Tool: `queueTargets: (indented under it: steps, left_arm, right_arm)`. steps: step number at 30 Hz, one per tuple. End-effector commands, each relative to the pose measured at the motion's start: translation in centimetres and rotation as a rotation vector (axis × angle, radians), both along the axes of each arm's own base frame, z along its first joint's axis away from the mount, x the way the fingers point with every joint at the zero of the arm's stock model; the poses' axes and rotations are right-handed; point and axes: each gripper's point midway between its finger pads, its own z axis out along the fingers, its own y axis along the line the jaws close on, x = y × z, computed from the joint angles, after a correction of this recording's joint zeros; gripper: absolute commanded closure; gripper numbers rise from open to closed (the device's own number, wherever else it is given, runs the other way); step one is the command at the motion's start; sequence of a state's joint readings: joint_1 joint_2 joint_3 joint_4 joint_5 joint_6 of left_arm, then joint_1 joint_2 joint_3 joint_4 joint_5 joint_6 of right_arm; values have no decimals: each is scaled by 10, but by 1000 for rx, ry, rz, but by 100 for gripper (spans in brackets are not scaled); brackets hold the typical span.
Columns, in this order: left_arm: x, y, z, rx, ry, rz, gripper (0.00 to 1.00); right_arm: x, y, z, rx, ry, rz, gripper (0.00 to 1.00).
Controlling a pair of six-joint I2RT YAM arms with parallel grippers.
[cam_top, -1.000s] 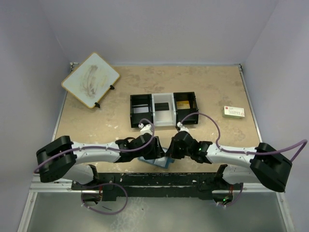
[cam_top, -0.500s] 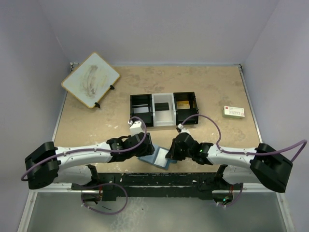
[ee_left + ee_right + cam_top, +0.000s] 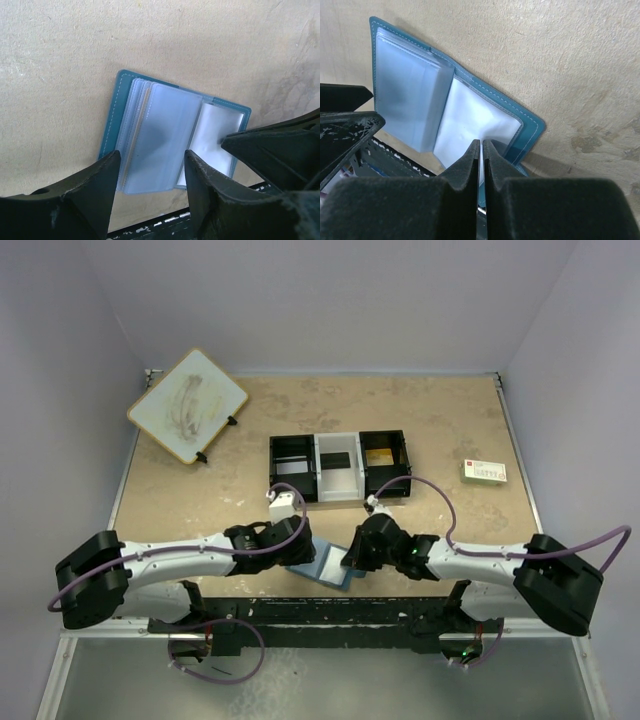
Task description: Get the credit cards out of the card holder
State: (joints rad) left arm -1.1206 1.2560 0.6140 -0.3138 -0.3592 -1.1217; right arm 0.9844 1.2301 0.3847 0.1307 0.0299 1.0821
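Card holder (image 3: 328, 566), a small flat blue wallet with pale stitching, lies opened like a book on the beige speckled table (image 3: 440, 420), low in the centre of the top view between the two wrists. Its stack of clear plastic sleeves is fanned over the left half, and a white pocket shows on the right half.

The left gripper (image 3: 152, 156) hangs over the sleeves with its black jaws spread well apart, holding nothing. The right gripper (image 3: 481, 147) has its jaws pressed almost together, tips at the right edge of the white pocket. Whether anything thin is pinched between them cannot be told.

Higher in the top view stands a black-and-white three-compartment tray (image 3: 340, 498). A white box with green and red print (image 3: 485, 472) lies to its right. A wood-rimmed white board (image 3: 188, 405) sits at upper left.
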Motion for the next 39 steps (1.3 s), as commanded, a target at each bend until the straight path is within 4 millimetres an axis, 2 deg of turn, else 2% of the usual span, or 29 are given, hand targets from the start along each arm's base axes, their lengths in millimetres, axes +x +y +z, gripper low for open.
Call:
queueTargets:
  steps: [1, 5, 9, 14, 23, 28, 34, 39]
  left_arm:
    - [11, -12, 30, -68, -58, 4, 48]
    - [8, -17, 31, -72, -45, -23, 49]
    - [5, -18, 21, -48, -22, -40, 50]
    - [6, -6, 9, 29, -8, -12, 52]
    - [4, -28, 29, -83, -20, -65, 57]
    - [4, -29, 35, -91, -25, -68, 55]
    - [7, -22, 35, -56, -34, -42, 48]
    - [8, -18, 37, -19, -40, -40, 48]
  right_arm:
    - [1, -4, -7, -45, 2, 12, 92]
    - [0, -3, -8, -49, 7, 14, 91]
    - [1, -2, -7, -51, 4, 16, 91]
    - [1, -3, -7, -53, 5, 13, 91]
    - [2, -2, -8, -57, 6, 15, 91]
    - [2, -2, -8, -56, 5, 16, 91]
    - [2, -1, -8, -56, 5, 17, 91]
    - [2, -2, -8, -55, 6, 16, 91]
